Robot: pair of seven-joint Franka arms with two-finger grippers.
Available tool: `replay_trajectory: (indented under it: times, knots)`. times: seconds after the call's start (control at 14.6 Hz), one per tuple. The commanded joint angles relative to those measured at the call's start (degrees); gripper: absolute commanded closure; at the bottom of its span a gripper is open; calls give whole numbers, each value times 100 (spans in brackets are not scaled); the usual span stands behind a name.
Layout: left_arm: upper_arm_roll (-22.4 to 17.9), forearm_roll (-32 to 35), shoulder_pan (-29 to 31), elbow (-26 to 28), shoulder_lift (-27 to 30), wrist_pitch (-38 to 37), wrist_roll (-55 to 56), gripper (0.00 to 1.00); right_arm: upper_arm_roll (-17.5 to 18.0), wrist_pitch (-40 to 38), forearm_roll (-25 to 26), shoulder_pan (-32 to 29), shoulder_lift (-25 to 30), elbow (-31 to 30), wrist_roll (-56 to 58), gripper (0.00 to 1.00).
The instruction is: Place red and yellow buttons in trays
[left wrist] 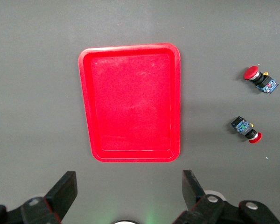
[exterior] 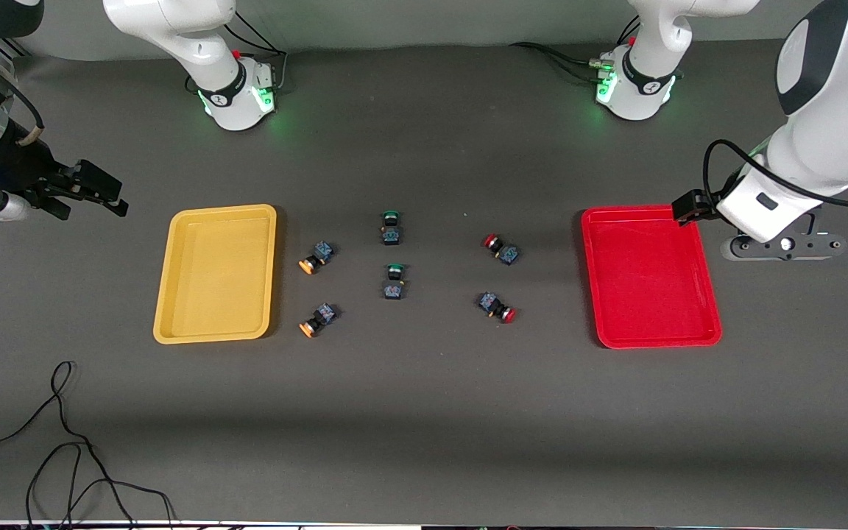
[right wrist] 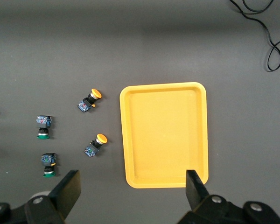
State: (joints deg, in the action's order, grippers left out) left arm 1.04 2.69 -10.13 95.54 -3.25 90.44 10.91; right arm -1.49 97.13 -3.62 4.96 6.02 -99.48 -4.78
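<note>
Grippers (left wrist: 126,196) (right wrist: 133,196) open above buttonless trays (exterior: 166,294) (exterior: 711,309)

A big dark grey table (exterior: 424,412) fills the view. A thin black cable (exterior: 63,449) curls on it near one corner.

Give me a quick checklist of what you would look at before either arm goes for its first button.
1. Yellow tray holds nothing: ok.
2. Red tray holds nothing: ok.
3. Orange-capped buttons lie on the table beside the yellow tray, none touching: ok.
4. Red-capped buttons lie between the green-capped buttons and the red tray, reachable: ok.
5. Left end effector open, holding nothing: ok.
6. Right end effector open, holding nothing: ok.
</note>
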Motion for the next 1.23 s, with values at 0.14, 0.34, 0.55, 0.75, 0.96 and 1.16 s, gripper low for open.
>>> replay_trajectory:
  times: [0.14, 0.34, 0.55, 0.75, 0.96, 1.16]
  knots:
    - [28, 21, -6, -132, -27, -280, -27, 0, 70, -71, 124, -31, -127, 157, 56, 0]
    - [36, 21, -15, -141, -53, -255, 25, 0, 79, -71, 116, 48, -425, 148, -136, 0]
    - [106, -110, -225, -106, -202, -350, 480, 0, 123, 34, 72, 469, -882, 148, -1223, 0]
    - [177, -287, -672, -106, -675, -317, 1463, 0, 123, 656, 72, 1049, -1331, -219, -2541, 0]
    - [195, -952, -1174, -106, -1299, 279, 2990, 0, 123, 1894, 54, 1472, -1682, -1001, -3790, 0]
    - [212, -1130, -1552, 121, -1897, 1113, 3444, 0, 141, 2319, 54, 1700, -2279, -1179, -4233, 0]
